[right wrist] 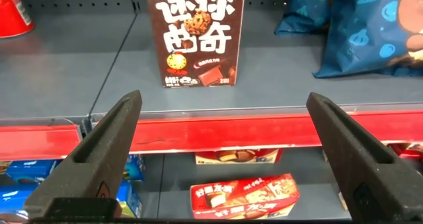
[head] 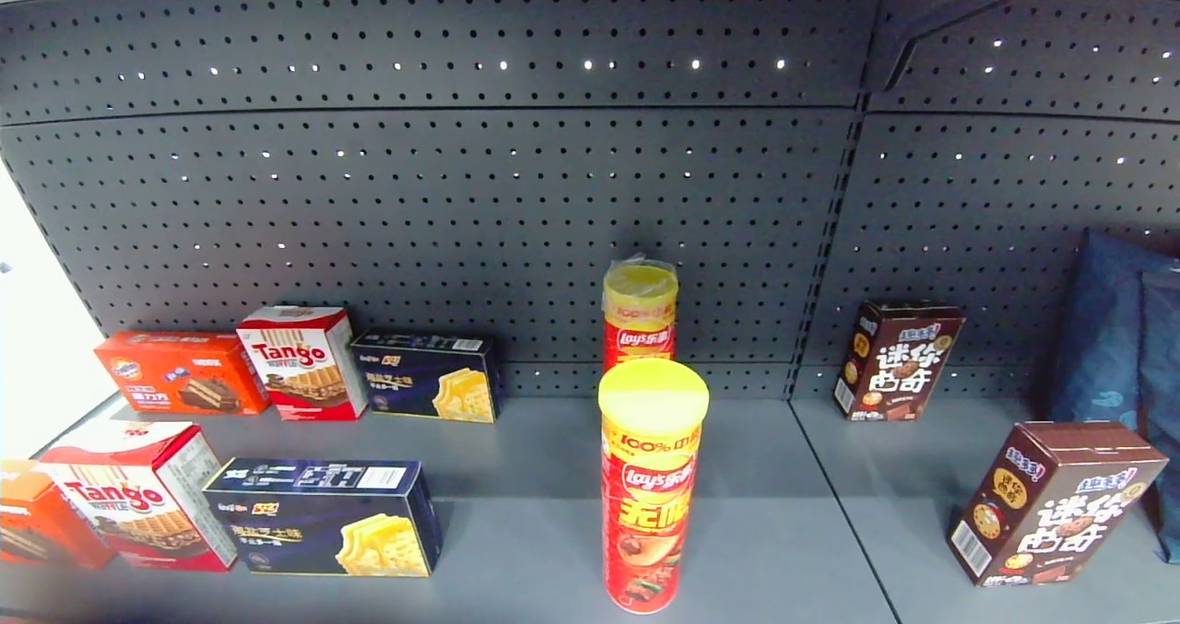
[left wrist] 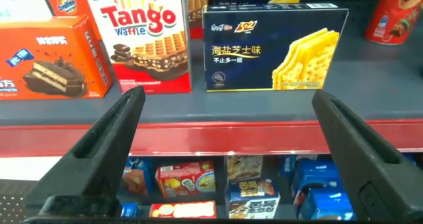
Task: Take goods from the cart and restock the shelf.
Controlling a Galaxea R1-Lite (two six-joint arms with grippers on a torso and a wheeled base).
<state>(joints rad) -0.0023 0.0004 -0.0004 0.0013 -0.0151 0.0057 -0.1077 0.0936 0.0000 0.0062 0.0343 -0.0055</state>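
Note:
On the grey shelf stand two red chip cans with yellow lids, one at the front and one behind it. To their left are wafer and cracker boxes in two rows: a red and white wafer box and a navy cracker box in front. Brown cookie boxes stand on the right. My left gripper is open in front of the shelf edge, facing the navy cracker box and the wafer box. My right gripper is open, facing a brown cookie box.
The shelf's red front strip runs just beyond both grippers. A lower shelf with more boxes lies beneath. Blue bags lean at the far right. An orange box stands beside the wafer box. The perforated back panel closes the rear.

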